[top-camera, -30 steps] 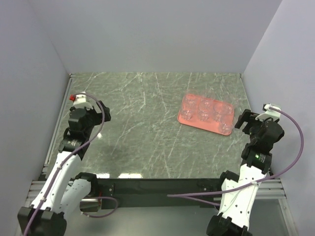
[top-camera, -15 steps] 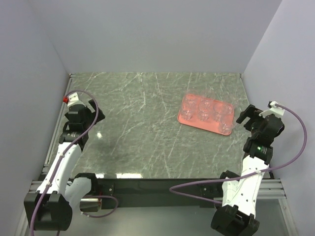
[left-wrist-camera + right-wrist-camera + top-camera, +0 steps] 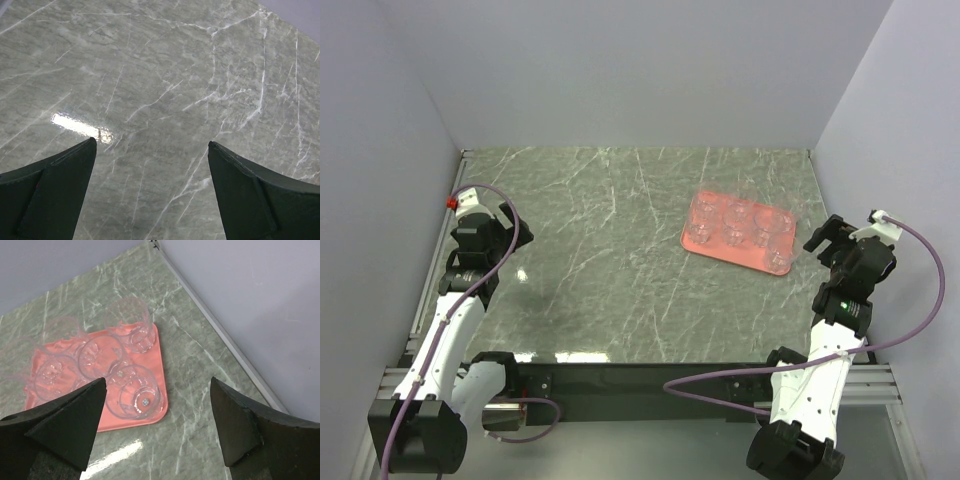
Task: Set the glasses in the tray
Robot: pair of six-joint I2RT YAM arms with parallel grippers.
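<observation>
The salmon-pink tray (image 3: 692,238) lies at the right of the table and holds several clear glasses (image 3: 737,212) standing upright in two rows. In the right wrist view the tray (image 3: 159,365) and its glasses (image 3: 135,392) lie ahead and to the left. My right gripper (image 3: 827,236) is open and empty, just right of the tray. In its own view the right gripper (image 3: 157,385) hovers over the tray's near corner. My left gripper (image 3: 492,212) is open and empty at the far left. In its own view the left gripper (image 3: 150,145) faces bare marble.
The table (image 3: 610,250) is grey-green marble with white veins. Plain walls stand close on the left, back and right. A metal rail (image 3: 220,330) runs along the table's right edge near the tray.
Both arms have pulled back toward the table's outer sides. The left gripper moved left and back; the right gripper moved slightly right, away from the tray. The tray and glasses stayed put.
</observation>
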